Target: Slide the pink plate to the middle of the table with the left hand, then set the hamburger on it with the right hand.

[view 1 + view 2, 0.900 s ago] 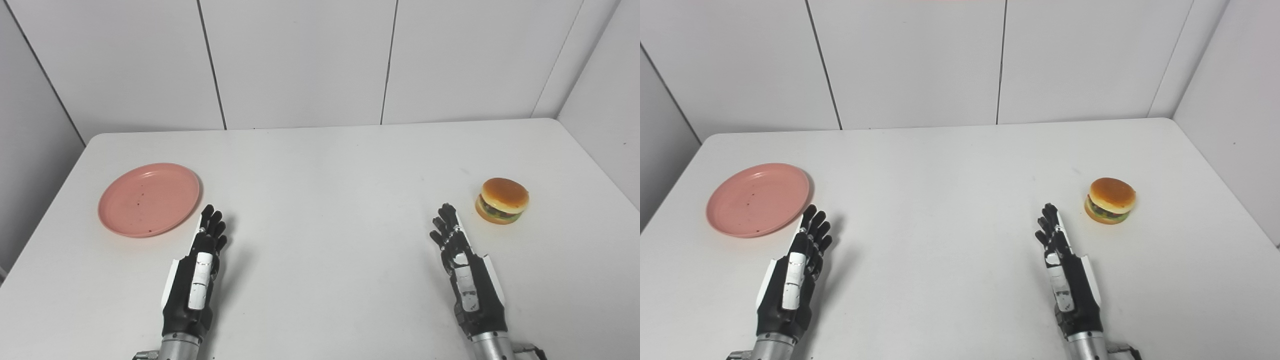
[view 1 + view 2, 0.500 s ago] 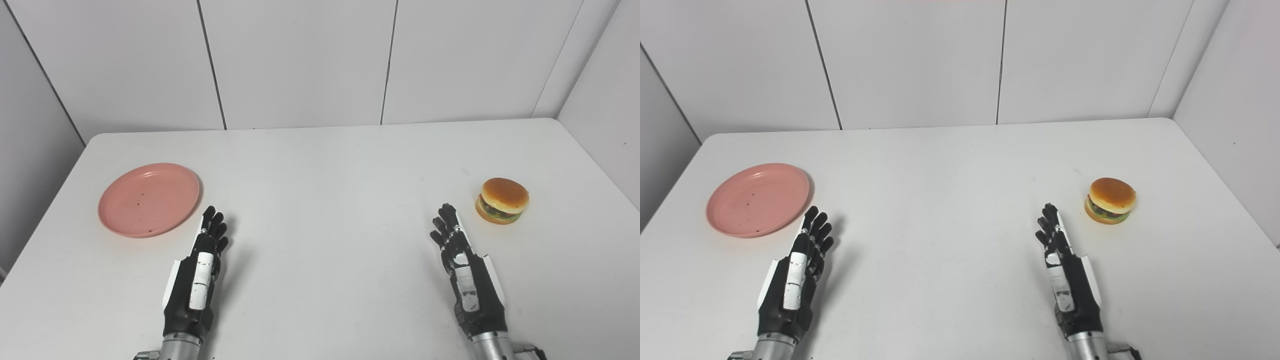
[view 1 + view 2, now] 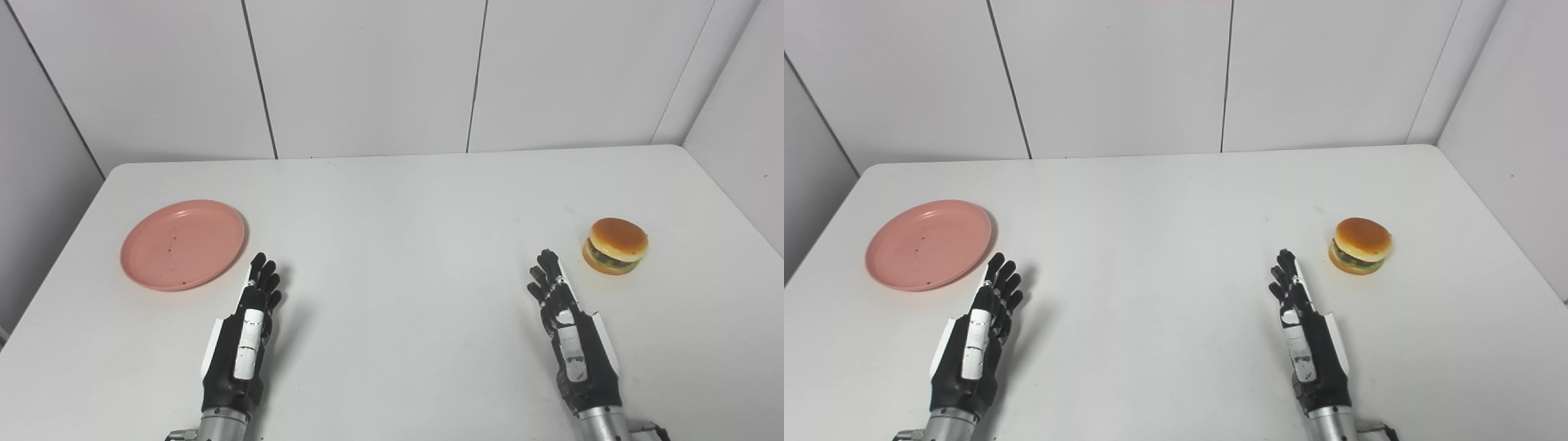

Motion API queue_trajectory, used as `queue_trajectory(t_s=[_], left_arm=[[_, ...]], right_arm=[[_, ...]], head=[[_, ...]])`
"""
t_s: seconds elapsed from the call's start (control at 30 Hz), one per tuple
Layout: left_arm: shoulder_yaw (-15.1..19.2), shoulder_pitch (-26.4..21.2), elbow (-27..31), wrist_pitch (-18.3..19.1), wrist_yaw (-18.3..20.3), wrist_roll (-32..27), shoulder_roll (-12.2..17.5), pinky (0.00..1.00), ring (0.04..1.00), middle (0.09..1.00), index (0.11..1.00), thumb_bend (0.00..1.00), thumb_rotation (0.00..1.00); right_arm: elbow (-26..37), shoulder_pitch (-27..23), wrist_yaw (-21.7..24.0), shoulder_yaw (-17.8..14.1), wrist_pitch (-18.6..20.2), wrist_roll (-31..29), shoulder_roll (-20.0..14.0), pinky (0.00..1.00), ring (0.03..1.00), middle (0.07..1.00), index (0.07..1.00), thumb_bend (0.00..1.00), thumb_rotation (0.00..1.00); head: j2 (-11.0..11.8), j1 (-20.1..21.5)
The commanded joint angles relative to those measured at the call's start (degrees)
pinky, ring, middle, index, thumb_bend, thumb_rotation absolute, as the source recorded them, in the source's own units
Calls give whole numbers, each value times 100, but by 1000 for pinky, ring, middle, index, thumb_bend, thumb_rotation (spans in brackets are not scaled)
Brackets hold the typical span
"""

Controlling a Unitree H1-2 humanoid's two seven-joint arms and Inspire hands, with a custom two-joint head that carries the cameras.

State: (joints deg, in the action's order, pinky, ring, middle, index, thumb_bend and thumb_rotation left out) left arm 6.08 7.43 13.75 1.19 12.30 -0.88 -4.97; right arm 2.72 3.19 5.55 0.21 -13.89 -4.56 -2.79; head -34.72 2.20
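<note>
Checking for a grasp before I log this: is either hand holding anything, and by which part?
Nothing is held. The left hand and right hand are both open.

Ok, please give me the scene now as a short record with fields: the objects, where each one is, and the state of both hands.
surface: white table
plate: pink plate, empty, flat on the left side of the table, not yet in the middle
food: hamburger, upright on the right side of the table, not on the plate
left hand: left hand, open, holds nothing, near the plate's rim, contact not seen
right hand: right hand, open, holds nothing, close to the hamburger, apart from it
task progress: no step done yet
</note>
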Motion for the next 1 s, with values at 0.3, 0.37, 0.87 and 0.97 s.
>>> queue_trajectory(t_s=[0.3, 0.37, 0.87, 0.97], left_arm=[[-112, 208, 80, -254, -111, 59, 296, 1000, 1000, 1000, 1000, 769, 930], [-133, 210, 78, -251, -141, 80, 287, 1000, 1000, 1000, 1000, 772, 926], [-159, 212, -43, -367, -166, 122, 296, 1000, 1000, 1000, 1000, 795, 931], [-189, 198, -122, -442, -200, 186, 258, 1000, 1000, 1000, 1000, 805, 934]], right_arm=[[-201, -71, 13, -161, -14, -148, -169, 983, 984, 1000, 977, 904, 1000], [-220, -73, 26, -165, -27, -165, -183, 987, 985, 1000, 977, 908, 1000], [-354, -85, 60, -168, -124, -163, -195, 984, 980, 1000, 975, 909, 1000], [-424, -94, 104, -182, -146, -187, -246, 990, 984, 1000, 982, 914, 1000]], head=[[31, -166], [35, -181], [188, -228], [332, -388]])
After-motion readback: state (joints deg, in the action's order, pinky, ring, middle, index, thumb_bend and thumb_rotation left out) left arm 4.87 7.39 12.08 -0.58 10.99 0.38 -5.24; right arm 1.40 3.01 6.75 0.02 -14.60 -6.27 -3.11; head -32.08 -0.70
